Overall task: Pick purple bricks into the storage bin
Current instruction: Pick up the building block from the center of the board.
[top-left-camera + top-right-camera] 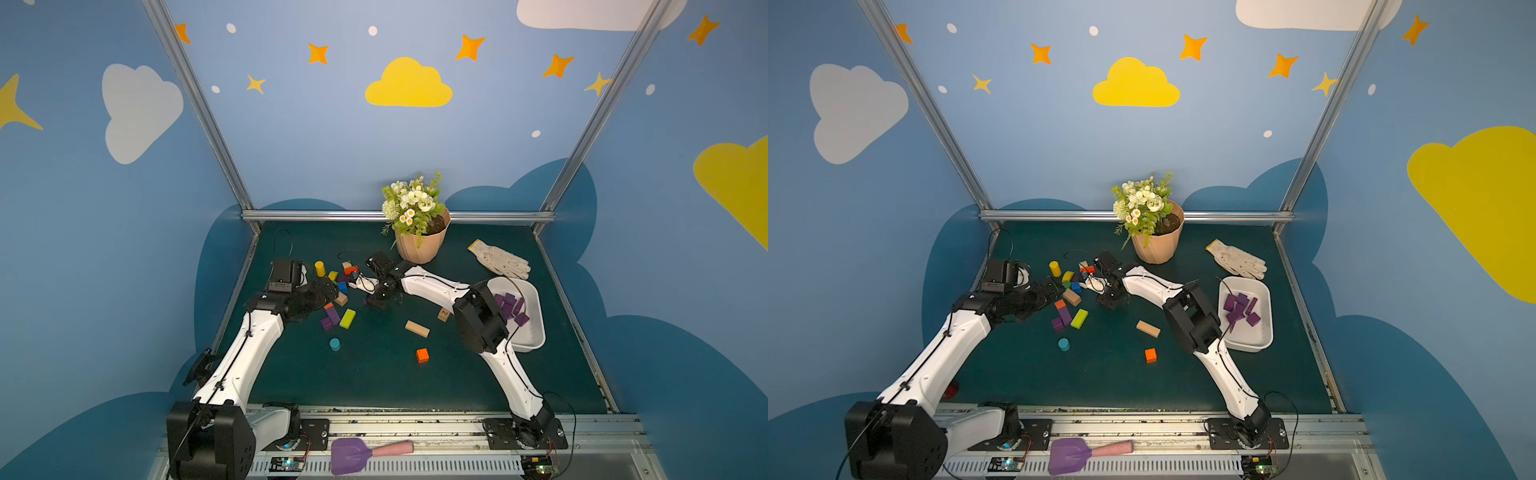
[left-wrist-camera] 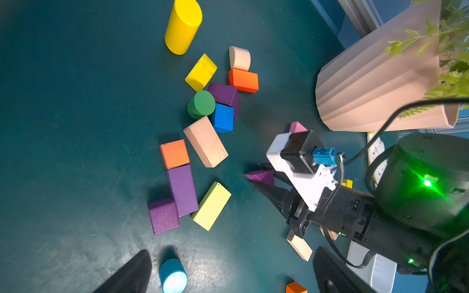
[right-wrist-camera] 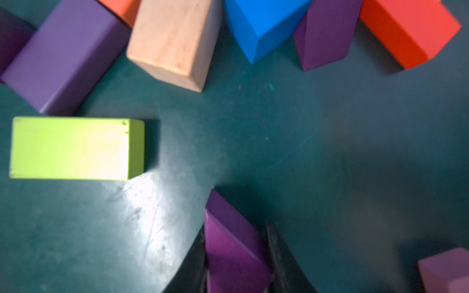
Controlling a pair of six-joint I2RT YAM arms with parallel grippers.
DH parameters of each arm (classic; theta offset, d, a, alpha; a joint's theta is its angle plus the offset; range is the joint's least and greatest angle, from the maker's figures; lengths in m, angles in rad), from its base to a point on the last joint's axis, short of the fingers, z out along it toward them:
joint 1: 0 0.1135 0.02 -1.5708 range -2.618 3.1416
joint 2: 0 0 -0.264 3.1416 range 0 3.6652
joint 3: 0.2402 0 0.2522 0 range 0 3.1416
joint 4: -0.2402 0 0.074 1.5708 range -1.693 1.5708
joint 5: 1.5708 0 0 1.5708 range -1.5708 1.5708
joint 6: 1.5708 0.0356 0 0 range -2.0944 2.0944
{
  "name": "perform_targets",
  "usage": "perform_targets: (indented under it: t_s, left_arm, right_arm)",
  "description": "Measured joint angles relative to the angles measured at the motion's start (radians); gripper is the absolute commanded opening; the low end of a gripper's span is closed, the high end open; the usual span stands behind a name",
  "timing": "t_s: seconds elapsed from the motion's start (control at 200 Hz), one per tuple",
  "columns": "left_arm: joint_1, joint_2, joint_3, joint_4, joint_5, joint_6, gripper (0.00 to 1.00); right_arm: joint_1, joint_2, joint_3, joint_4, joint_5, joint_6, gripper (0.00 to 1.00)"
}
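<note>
My right gripper [image 1: 376,301] [image 3: 236,238] is shut on a purple wedge brick [image 3: 233,253] [image 2: 261,176], low over the green mat near the middle. Other purple bricks lie to its left: an oblong [image 2: 182,190] [image 1: 331,316], a cube [image 2: 163,215] touching it, and one [image 2: 225,95] among the coloured blocks. The white storage bin [image 1: 536,332] [image 1: 1266,332] stands at the right with several purple bricks [image 1: 511,307] inside. My left gripper [image 2: 231,279] [image 1: 326,293] is open with nothing between its fingers, hovering left of the pile.
A peach flowerpot [image 1: 419,245] stands at the back and a glove [image 1: 500,259] at the back right. Loose on the mat are a lime block [image 1: 347,318], teal cylinder [image 1: 334,344], wooden block [image 1: 417,328] and orange cube [image 1: 422,355]. A purple spade [image 1: 349,455] lies on the front rail.
</note>
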Motion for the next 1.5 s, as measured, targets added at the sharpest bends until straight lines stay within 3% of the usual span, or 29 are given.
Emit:
perform_targets:
  t_s: [0.631,1.006,1.502]
  left_arm:
    - [0.0,0.002,0.0,0.005,0.027,-0.013,1.0]
    - [-0.011,0.063,-0.001,0.026,0.106,-0.034,1.0]
    - [-0.232,0.074,-0.011,0.028,0.077,-0.006,1.0]
  right_arm:
    - [-0.006,-0.203,-0.257,0.098,-0.021,0.083,0.28]
    - [-0.035,-0.421,-0.513,0.2,-0.051,0.218,0.28]
    - [-0.127,-0.695,-0.801,0.238,0.009,0.373,0.28]
